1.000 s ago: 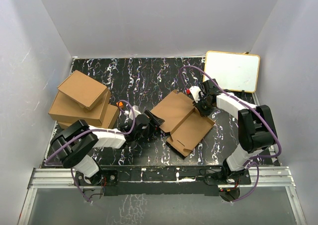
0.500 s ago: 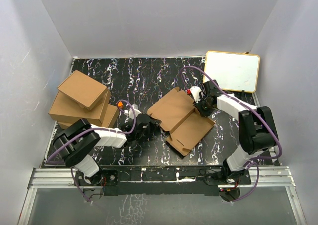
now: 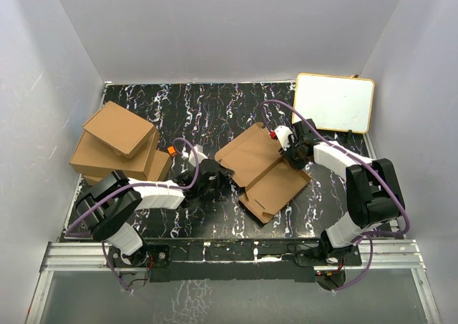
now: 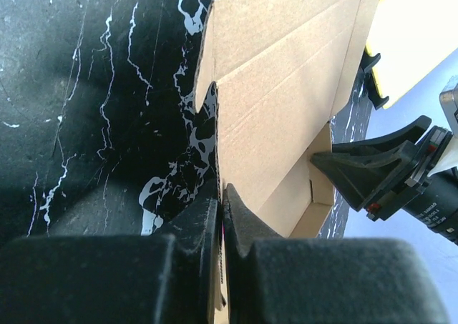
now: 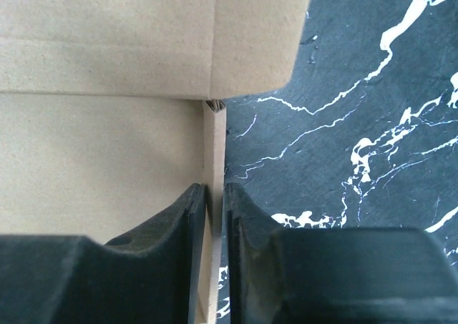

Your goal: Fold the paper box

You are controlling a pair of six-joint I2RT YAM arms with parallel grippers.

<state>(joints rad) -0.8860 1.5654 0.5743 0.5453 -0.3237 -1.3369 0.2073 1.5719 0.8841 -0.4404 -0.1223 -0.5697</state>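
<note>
The paper box [image 3: 261, 170] lies opened out flat in the middle of the black marbled mat, a brown cardboard blank with its lid panel toward the back left. My left gripper [image 3: 220, 175] is at its left edge, shut on an upright side flap [image 4: 215, 124] that runs between the fingertips [image 4: 222, 195]. My right gripper [image 3: 290, 155] is at the box's right side. Its jaws [image 5: 215, 192] stand narrowly apart astride a thin side wall [image 5: 215, 145], with a sliver of mat showing beside the wall. In the left wrist view the right gripper [image 4: 379, 174] shows across the box panel [image 4: 286, 88].
A pile of ready-made brown boxes [image 3: 118, 146] sits at the left of the mat. A white board with a yellow rim [image 3: 334, 102] lies at the back right, also seen as the yellow-rimmed board [image 4: 422, 31] past the box. Grey walls enclose the mat.
My left gripper has moved in and shut on the box's left flap. The box has shifted slightly and its left panel tipped up. The right jaws have eased apart a little.
</note>
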